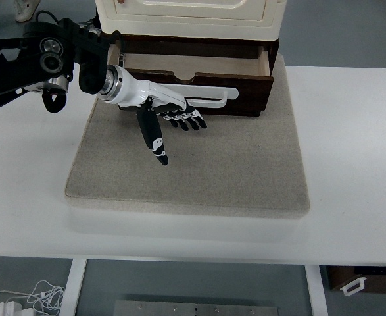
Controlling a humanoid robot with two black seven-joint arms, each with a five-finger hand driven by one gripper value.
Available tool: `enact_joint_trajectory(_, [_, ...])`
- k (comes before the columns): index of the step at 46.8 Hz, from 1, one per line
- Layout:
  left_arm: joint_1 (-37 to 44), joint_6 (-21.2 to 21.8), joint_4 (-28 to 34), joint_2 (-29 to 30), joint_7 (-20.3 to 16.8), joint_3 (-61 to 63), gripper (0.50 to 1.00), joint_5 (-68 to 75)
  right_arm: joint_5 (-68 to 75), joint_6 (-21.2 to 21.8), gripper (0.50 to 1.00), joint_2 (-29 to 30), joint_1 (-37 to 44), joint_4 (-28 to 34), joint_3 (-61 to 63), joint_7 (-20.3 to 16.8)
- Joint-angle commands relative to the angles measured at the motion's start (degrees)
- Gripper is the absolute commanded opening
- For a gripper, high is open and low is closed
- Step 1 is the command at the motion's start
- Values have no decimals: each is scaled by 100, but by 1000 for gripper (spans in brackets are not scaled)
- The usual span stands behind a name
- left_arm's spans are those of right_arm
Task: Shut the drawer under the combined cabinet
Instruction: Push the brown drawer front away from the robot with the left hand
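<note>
A cream cabinet [191,16] stands at the back of a grey mat [193,171]. Beneath it a dark brown drawer [199,82] is pulled out, its pale inside showing, with a white bar handle [212,97] across its front. My left hand [173,118] comes in from the left and lies flat just in front of the drawer face, below the handle. Its fingers [187,120] are stretched out towards the right and its thumb [154,141] points down over the mat. It holds nothing. The right arm is out of sight.
The mat lies on a white table [350,151]. My black left arm [41,56] spans the upper left. Cables [41,296] lie on the floor at the lower left, and a dark box [367,280] sits at the lower right.
</note>
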Motion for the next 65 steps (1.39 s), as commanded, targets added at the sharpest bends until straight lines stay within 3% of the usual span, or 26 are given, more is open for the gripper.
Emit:
enact_joint_trajectory(1, [-2, -1, 125, -54, 0, 1, 1000, 0, 0, 0, 952, 0, -9, -3, 0, 0])
enact_joint_trajectory(44, [59, 658, 907, -546, -9, -42, 1000, -17, 0, 0, 952, 0, 0, -3, 0, 0])
enact_joint_trajectory(65, [59, 746, 1250, -581, -9, -122, 1000, -26, 0, 0, 952, 0, 0, 6, 0, 0])
